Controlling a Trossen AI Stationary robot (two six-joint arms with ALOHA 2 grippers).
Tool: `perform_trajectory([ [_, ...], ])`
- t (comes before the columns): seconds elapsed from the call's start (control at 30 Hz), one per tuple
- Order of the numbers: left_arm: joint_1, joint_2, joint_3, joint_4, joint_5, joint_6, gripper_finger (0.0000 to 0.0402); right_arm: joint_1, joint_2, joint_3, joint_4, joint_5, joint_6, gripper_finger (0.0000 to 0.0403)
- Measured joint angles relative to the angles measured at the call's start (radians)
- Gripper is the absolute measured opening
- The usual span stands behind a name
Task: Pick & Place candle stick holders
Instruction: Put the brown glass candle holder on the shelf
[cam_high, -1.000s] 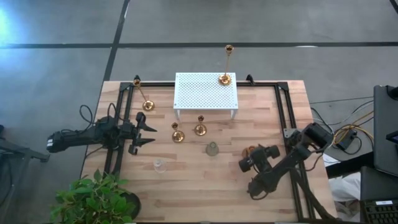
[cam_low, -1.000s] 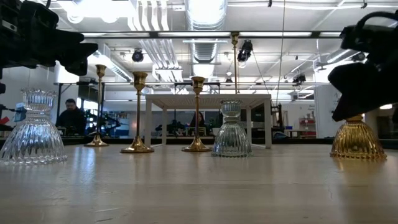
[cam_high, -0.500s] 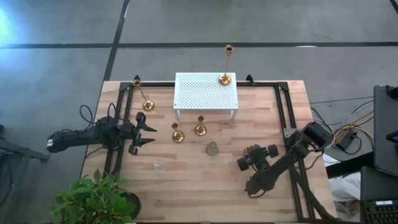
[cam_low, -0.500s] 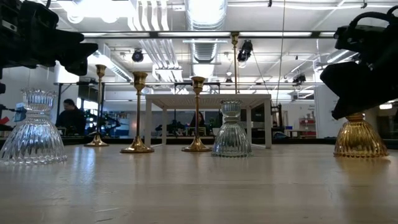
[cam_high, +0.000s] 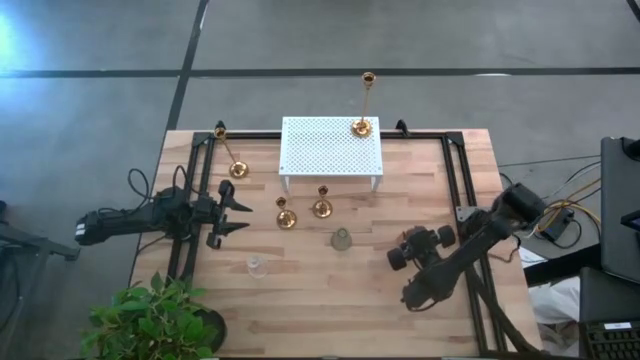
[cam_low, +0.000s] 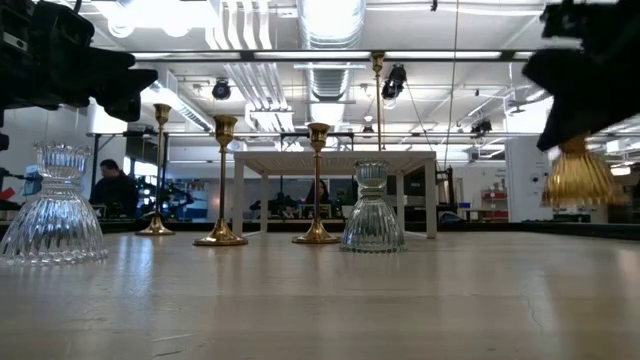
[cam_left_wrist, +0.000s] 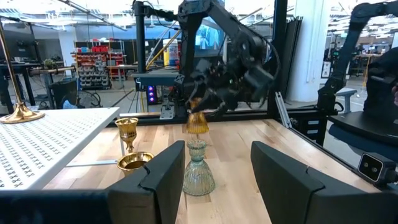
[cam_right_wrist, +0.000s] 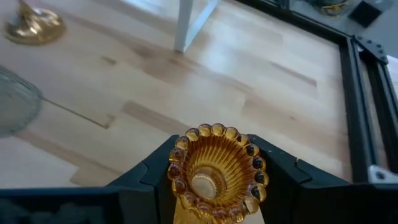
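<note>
While the right gripper (cam_high: 408, 247) holds the amber glass holder (cam_low: 578, 176) tight between its fingers, the holder hangs clear above the table (cam_high: 330, 290) on the right side. This looks like the carrying step. Next it needs a spot to be set down gently. Its wide foot points down, so its long way runs up and down. The left gripper (cam_high: 235, 216) waits part open at the left.

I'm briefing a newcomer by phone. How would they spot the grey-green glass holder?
Find the white perforated metal stand at the table's far side. Just in front stand two short brass candlesticks; nearer still, alone, is the grey-green ribbed glass holder, bell-shaped, duller than the clear glass holder to its left.
</note>
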Motion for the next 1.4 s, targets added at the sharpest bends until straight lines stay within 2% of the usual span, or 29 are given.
perform_trajectory([
  [0.27,0.0,0.0,0.0,0.0,0.0,0.0,0.019,-0.006,-0.276,0.018,0.008,0.059,-0.206,0.0155],
  [0.4,0.0,0.0,0.0,0.0,0.0,0.0,0.019,-0.015,-0.396,0.029,0.058,0.128,-0.348,0.0155],
  [0.6,0.001,0.0,0.0,0.0,0.0,0.0,0.019,-0.131,-0.545,0.031,0.19,0.144,-0.64,0.0155],
  [0.8,0.001,0.0,0.0,0.0,0.0,0.0,0.019,-0.37,-0.609,0.03,0.373,0.06,-1.09,0.0155],
  [0.97,0.001,0.0,0.0,0.0,0.0,0.0,0.019,-0.565,-0.626,0.031,0.604,0.027,-1.439,0.0155],
  [1.07,0.001,0.0,0.0,0.0,0.0,0.0,0.019,-0.683,-0.623,0.031,0.752,-0.058,-1.612,0.0155],
  [1.23,0.001,0.001,0.0,0.0,0.0,0.0,0.019,-0.849,-0.583,0.03,0.919,-0.249,-1.766,0.0155],
  [1.4,0.001,0.001,0.0,0.0,0.0,0.0,0.019,-0.926,-0.526,0.04,0.954,-0.298,-1.839,0.0155],
])
